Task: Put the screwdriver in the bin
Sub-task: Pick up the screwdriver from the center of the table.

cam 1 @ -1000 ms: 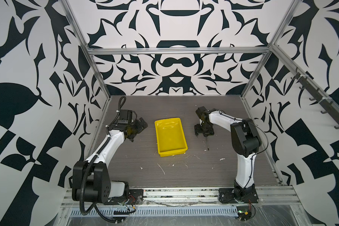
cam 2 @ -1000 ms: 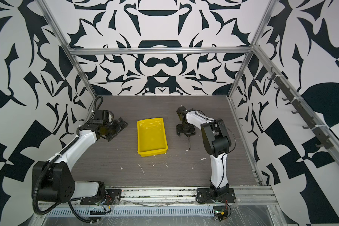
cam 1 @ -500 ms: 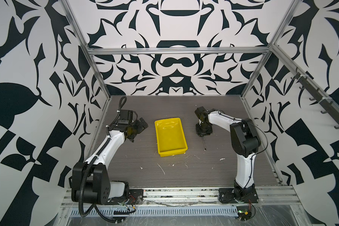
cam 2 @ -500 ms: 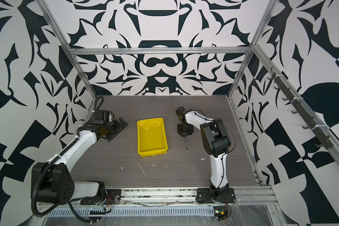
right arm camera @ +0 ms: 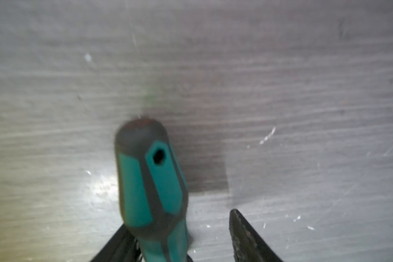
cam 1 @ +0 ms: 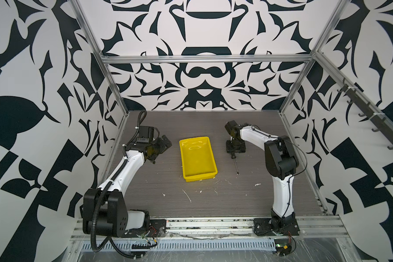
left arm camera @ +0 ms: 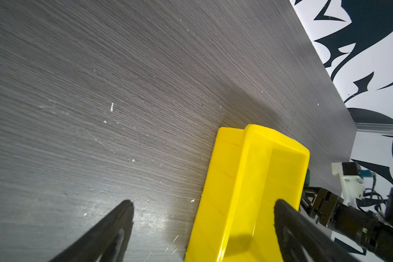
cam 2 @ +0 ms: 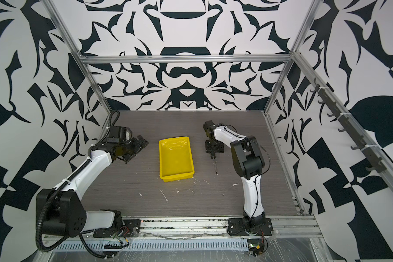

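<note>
Right gripper (cam 1: pixel 235 150) reopened partway | screwdriver (right arm camera: pixel 150 181) handle between jaws, touching 1

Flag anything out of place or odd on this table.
White scraps litter the table before the bin. The screwdriver sits outside the bin, handle between the open jaws of the right gripper, ungripped.

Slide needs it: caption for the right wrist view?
Slim green-and-black-handled screwdriver inside the open right gripper, grey wood-grain table behind.
</note>
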Robot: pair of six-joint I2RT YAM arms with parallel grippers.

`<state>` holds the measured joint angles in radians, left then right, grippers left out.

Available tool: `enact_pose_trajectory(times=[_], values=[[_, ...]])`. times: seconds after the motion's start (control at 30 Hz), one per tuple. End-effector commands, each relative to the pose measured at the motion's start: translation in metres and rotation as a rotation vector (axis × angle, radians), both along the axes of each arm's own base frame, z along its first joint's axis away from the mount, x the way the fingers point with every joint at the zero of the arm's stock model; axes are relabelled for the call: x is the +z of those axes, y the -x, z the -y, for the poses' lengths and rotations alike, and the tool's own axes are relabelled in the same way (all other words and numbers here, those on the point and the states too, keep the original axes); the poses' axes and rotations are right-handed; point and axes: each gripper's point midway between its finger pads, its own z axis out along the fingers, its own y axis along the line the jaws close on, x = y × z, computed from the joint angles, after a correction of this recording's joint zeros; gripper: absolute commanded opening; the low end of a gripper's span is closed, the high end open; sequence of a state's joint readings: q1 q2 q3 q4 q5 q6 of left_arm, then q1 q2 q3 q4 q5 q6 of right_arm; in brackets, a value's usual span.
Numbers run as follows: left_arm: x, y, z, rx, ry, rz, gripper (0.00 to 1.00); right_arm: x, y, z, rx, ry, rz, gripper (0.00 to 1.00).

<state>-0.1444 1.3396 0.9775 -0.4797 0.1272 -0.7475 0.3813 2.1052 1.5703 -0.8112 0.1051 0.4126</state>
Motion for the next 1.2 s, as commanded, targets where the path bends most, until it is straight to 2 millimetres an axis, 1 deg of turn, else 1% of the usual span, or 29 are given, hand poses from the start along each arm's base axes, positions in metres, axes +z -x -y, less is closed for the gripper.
enact_pose_trajectory(times=[0.0, 0.07, 0.13, 0.23, 0.4, 0.47, 0.6, 0.67, 0.73, 0.87, 0.93, 1.0, 1.07, 1.13, 1.17], values=[[0.000, 0.011, -0.003, 0.006, -0.009, -0.023, 0.99, 0.013, -0.008, -0.001, 0.001, 0.001, 0.026, 0.52], [-0.003, 0.014, -0.002, 0.011, 0.000, -0.035, 0.99, 0.011, -0.006, -0.002, 0.000, -0.011, 0.029, 0.36], [-0.004, 0.015, -0.001, 0.014, 0.005, -0.044, 0.99, 0.009, -0.001, -0.002, -0.004, -0.022, 0.028, 0.25], [-0.001, 0.012, 0.000, 0.018, -0.001, -0.037, 1.00, 0.008, 0.007, 0.000, -0.008, -0.025, 0.014, 0.15], [0.006, 0.011, -0.001, 0.032, -0.004, -0.016, 1.00, 0.022, 0.011, 0.009, -0.010, 0.004, 0.049, 0.00], [0.008, 0.013, -0.002, 0.035, -0.007, -0.008, 1.00, 0.028, 0.011, 0.010, 0.001, 0.009, 0.062, 0.00], [0.004, 0.016, -0.002, 0.033, -0.010, -0.020, 0.99, 0.037, 0.010, 0.013, 0.018, 0.020, 0.081, 0.00], [0.003, 0.017, -0.003, 0.033, -0.014, -0.023, 0.99, 0.045, 0.010, 0.013, 0.022, 0.020, 0.096, 0.00], [0.003, 0.017, -0.003, 0.030, -0.019, -0.022, 1.00, 0.059, 0.009, 0.014, 0.020, 0.015, 0.117, 0.00], [0.002, 0.017, -0.006, 0.028, -0.037, -0.022, 0.99, 0.104, 0.011, 0.013, 0.018, -0.007, 0.182, 0.00], [0.001, 0.018, -0.006, 0.028, -0.041, -0.025, 0.99, 0.125, 0.016, 0.012, 0.006, -0.027, 0.208, 0.00], [0.000, 0.019, -0.005, 0.020, -0.041, -0.028, 0.99, 0.147, 0.027, 0.007, -0.010, -0.059, 0.231, 0.00], [-0.001, 0.020, -0.006, 0.016, -0.044, -0.033, 0.99, 0.169, 0.040, -0.007, -0.015, -0.119, 0.253, 0.00], [-0.005, 0.023, -0.006, 0.010, -0.052, -0.043, 0.99, 0.193, 0.052, -0.026, -0.003, -0.171, 0.274, 0.00], [-0.003, 0.025, -0.007, 0.007, -0.053, -0.034, 0.99, 0.205, 0.059, -0.039, 0.011, -0.195, 0.287, 0.00]])
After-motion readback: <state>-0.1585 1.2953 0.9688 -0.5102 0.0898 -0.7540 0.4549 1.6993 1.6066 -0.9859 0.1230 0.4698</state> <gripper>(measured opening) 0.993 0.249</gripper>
